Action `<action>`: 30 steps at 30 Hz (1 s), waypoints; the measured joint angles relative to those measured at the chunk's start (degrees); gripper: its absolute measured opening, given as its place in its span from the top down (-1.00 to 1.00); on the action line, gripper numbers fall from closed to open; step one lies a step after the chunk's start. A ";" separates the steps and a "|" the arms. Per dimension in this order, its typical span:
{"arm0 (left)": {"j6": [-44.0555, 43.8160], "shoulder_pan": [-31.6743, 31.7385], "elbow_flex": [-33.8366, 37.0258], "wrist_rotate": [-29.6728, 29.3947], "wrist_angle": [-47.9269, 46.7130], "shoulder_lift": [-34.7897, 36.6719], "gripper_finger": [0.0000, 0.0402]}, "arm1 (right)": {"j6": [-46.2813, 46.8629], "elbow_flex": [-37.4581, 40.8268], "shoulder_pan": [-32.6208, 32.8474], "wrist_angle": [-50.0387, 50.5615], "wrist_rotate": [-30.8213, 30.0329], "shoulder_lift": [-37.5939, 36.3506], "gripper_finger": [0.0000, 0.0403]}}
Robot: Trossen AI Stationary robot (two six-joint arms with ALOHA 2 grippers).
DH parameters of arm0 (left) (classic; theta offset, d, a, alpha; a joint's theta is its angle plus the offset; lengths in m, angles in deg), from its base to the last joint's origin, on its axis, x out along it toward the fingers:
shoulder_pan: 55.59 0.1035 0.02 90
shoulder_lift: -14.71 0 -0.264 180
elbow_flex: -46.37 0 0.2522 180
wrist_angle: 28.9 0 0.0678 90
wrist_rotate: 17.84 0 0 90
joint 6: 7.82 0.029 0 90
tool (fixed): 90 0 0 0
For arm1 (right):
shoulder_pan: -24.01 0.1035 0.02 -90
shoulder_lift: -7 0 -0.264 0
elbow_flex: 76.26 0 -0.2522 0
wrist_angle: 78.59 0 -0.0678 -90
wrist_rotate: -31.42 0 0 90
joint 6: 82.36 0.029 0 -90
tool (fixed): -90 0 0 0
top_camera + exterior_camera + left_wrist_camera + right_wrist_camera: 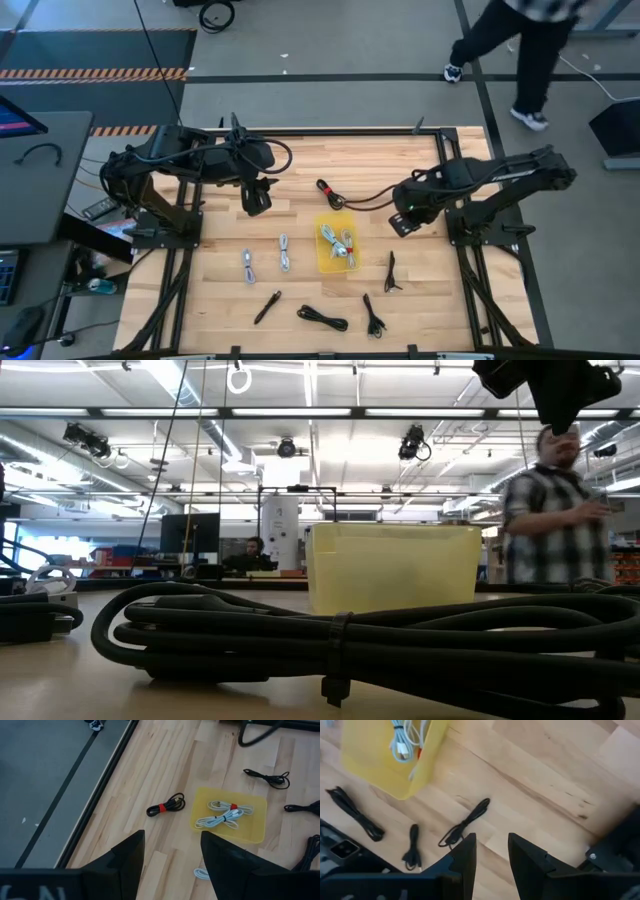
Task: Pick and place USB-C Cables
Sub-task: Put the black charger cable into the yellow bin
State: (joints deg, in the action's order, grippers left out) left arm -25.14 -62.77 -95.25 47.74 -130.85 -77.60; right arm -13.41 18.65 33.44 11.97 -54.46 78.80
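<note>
I have both arms raised over the worktop [420, 160]. My right gripper [491, 851] has its jaws parted and empty; a black cable [465, 823] lies loose just ahead of it, and the tray [365, 762] with pale cables [406, 740] sits farther off. My left gripper [171, 851] waits with jaws half open, a red-tied cable [165, 805] ahead of it. I judge these bundles light, limp and springy, so I'd pinch across the bunched middle, not a stray end.
</note>
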 joint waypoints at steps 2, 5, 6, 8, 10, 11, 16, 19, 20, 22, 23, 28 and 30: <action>0.07 0.00 0.00 0.00 -0.22 0.00 0.00 | -0.73 0.02 0.21 0.19 -0.02 0.71 0.42; 1.66 0.00 0.00 -0.17 -1.03 0.00 0.00 | -1.92 0.00 0.26 1.60 -0.18 1.36 0.42; 1.94 -0.02 0.00 -0.60 -1.60 0.00 0.00 | -2.12 0.00 0.26 2.36 -0.31 1.37 0.42; 2.75 -0.02 0.00 -1.77 -1.76 0.00 0.00 | -2.12 0.00 0.26 3.97 -1.25 1.32 0.42; 3.65 0.00 0.00 -1.97 -1.85 0.00 0.00 | -2.07 0.00 0.26 5.78 -2.12 1.02 0.42; 4.03 0.00 0.00 -2.01 -1.77 0.00 0.00 | -2.05 0.00 0.26 6.80 -2.43 0.87 0.42; 4.06 -0.02 0.00 -1.97 -1.81 0.00 0.00 | -1.48 0.00 0.26 9.17 -3.28 0.69 0.42; 3.76 0.00 0.00 -1.99 -1.81 0.00 0.00 | -1.41 0.00 0.26 9.16 -3.30 0.69 0.42; 3.32 0.00 0.00 -1.99 -1.81 0.00 0.00 | -1.23 0.00 0.26 9.14 -3.30 0.69 0.42; 2.97 0.00 0.00 -1.97 -1.81 0.00 0.00 | -0.49 0.00 0.26 9.11 -3.72 0.69 0.42; 2.97 -0.02 0.00 -1.97 -1.81 0.00 0.00 | -0.15 0.01 0.26 9.13 -4.06 0.69 0.42; 2.97 0.00 0.00 -1.97 -1.81 0.00 0.00 | 0.13 0.00 0.26 8.90 -4.38 0.69 0.42; 2.94 -0.02 0.00 -1.95 -1.81 0.00 0.00 | 0.15 0.00 0.26 8.79 -4.63 0.69 0.42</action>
State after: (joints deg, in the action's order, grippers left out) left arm -22.19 -62.79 -95.25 45.79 -132.65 -77.60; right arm -13.26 18.65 33.70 20.75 -59.09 79.49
